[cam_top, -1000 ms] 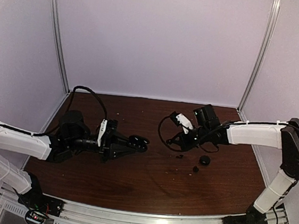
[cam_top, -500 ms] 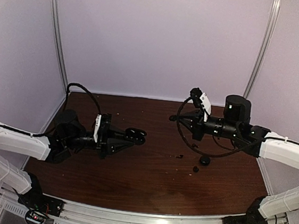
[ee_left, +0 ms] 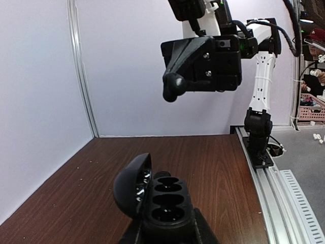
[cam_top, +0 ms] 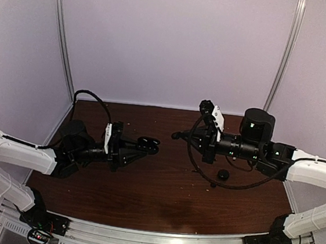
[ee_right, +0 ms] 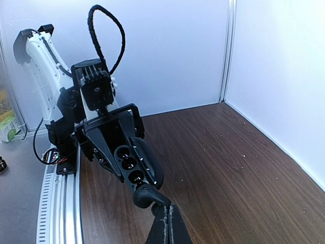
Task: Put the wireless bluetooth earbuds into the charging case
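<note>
Loaded on both sides.
Your left hand [cam_top: 143,145] pinches the open charging case [ee_left: 165,201]; your right hand [ee_right: 166,213] pinches an earbud [ee_right: 147,195].

The worktop [cam_top: 161,197] is of dark brown wood with a visible grain. Three black things lie directly on it, two of them behind the right end effector [cam_top: 176,135], toward its arm's base. One is a larger black rounded piece [cam_top: 223,175]. Just beside it, on the near side and not touching, is a smaller black bud [cam_top: 213,185]. A few pale specks [ee_right: 242,155] are scattered on the wood.
</note>
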`<state>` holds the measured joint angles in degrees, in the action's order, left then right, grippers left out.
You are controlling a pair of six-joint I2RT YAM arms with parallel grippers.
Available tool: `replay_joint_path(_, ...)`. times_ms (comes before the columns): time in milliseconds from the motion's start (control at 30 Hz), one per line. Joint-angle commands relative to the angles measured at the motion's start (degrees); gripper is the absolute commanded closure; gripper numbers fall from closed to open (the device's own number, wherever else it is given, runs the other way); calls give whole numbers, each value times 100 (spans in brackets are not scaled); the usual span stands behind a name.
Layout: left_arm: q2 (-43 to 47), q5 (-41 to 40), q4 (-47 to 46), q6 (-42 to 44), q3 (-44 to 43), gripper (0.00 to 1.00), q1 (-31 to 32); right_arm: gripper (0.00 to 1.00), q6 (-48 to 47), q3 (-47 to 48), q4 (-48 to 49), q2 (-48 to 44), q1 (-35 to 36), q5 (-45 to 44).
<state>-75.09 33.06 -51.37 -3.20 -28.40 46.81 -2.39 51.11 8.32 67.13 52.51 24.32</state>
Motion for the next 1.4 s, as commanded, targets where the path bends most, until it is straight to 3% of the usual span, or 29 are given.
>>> replay_joint_path(0, -67, -210, -316, -114, -145, 100, -31, 100, -145, 293, -107, 117, 307, -565)
replay_joint_path(667, -190, -479, -432, -275, -194, 100, -23, 100, -107, 835, -441, 942, 1066, -2126)
replay_joint_path(1367, -335, -648, -444, -142, -306, 100, 122, 100, 138, 1059, -427, 1301, 1138, -2405)
